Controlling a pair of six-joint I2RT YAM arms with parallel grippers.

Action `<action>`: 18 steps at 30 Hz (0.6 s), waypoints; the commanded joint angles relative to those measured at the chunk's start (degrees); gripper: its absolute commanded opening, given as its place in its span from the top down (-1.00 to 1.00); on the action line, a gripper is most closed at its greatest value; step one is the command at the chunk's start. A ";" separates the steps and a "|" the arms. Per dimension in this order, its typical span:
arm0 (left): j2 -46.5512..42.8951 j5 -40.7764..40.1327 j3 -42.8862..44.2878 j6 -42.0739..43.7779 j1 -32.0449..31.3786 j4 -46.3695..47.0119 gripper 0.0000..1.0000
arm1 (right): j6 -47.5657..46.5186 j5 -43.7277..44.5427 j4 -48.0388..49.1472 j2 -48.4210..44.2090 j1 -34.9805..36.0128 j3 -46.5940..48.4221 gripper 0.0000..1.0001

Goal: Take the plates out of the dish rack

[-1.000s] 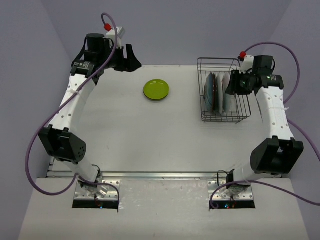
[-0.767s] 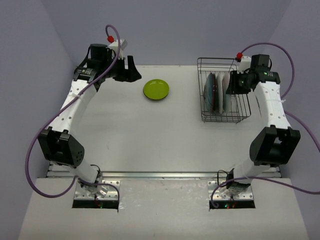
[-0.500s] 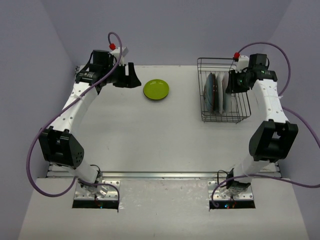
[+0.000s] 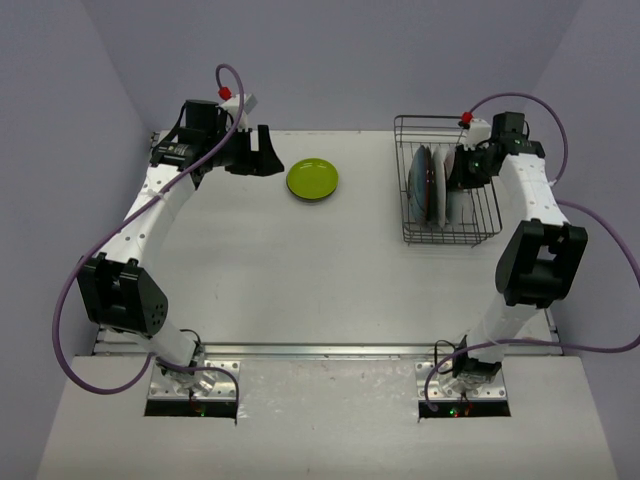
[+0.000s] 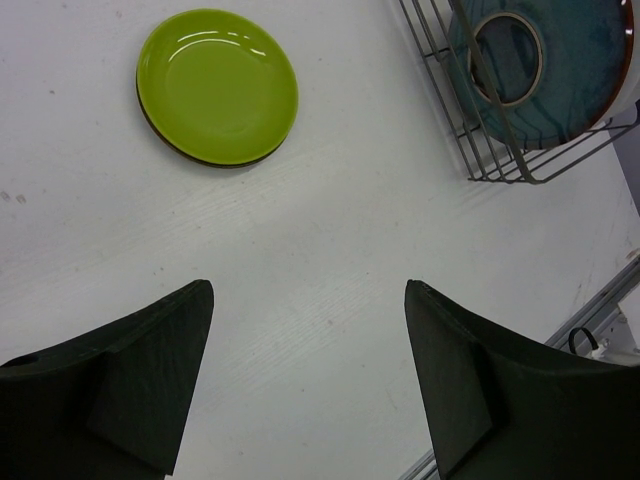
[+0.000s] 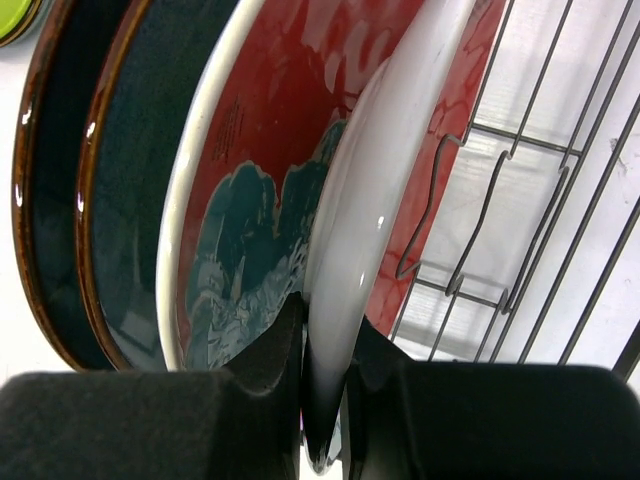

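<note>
Closely, a red plate (image 6: 285, 100) flanks the white plate (image 6: 372, 195).

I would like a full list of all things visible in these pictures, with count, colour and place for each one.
table: one, white, under everything.
dish rack: one, dark wire, far right of the table.
lime green plate: one, flat on the table, left of the rack.
dark teal-blue plates: two, brown-rimmed, upright in the rack.
red plate: one, teal pattern, white rim, upright beside the blue ones.
white plate: one, upright in the rack, next to the red one.
cables: two, purple, one along each arm.
left gripper: one, black, open and empty, above the table near the green plate.
right gripper: one, black, shut on the white plate's rim.
</note>
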 commanded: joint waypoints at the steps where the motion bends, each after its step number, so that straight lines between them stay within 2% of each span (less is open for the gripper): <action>1: -1.44 1.65 0.07 -0.45 -0.06 2.18 -0.50 | -0.11 -5.44 -2.34 -4.19 -0.71 7.08 1.00; 4: -1.17 1.51 0.51 -0.62 -0.06 2.23 -0.50 | 1.73 -8.09 -5.75 -5.09 -1.32 11.53 1.00; 9: -1.51 1.66 0.35 -0.86 -0.06 2.88 -0.53 | 6.29 -15.44 -12.07 -3.01 -5.17 25.60 1.00; 11: -1.62 1.34 0.19 -0.95 0.00 2.95 -0.65 | 7.42 -17.71 -13.45 -2.21 -6.06 28.81 1.00; 13: -1.98 0.48 -0.17 -1.01 0.03 3.22 -0.95 | 7.35 -19.11 -14.64 -2.46 -6.75 32.38 1.00; 14: -2.10 0.30 -0.25 -1.07 0.06 3.30 -1.00 | 6.84 -19.58 -14.75 -2.91 -6.80 33.19 1.00; 18: -2.44 1.41 0.31 -1.39 0.40 3.29 -1.00 | 2.05 -21.39 -12.61 -7.14 -6.14 32.68 1.00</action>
